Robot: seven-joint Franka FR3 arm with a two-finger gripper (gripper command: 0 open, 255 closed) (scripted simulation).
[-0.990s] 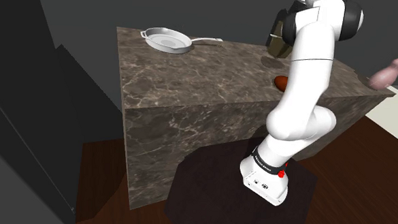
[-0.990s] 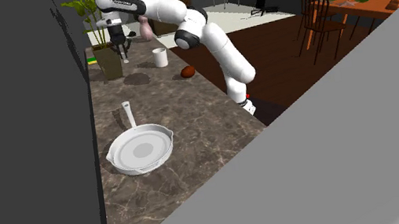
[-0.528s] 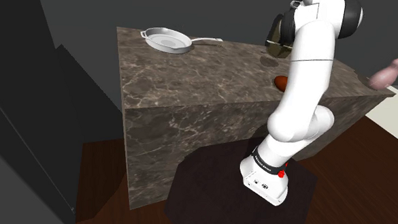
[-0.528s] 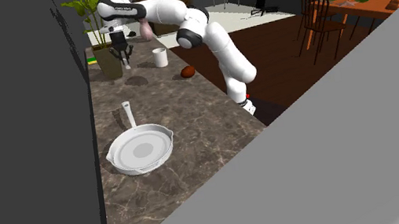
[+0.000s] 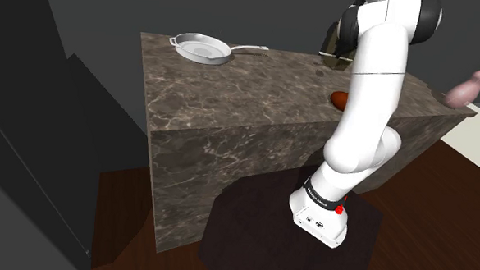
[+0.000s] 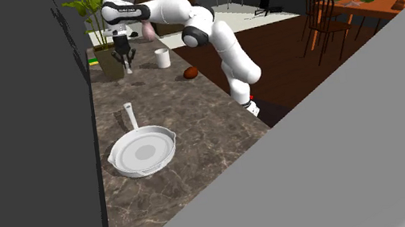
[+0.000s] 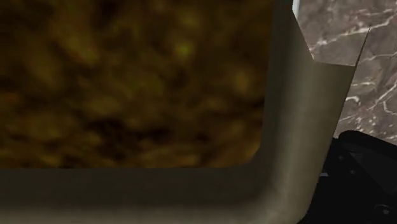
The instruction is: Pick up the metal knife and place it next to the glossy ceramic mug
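Your knife [image 7: 296,6] is, as best I can judge, held in the gripper above the stone counter [image 6: 192,110]. Little of it shows, so treat that as a guess. The gripper [image 6: 128,64] hangs low beside the planter [image 6: 110,64], fingers closed on the knife. Ease away from the planter's wall until you can see the knife's whole length. The white mug [image 6: 162,58] stands near, so the carry is short; lay the knife beside it without bumping it.
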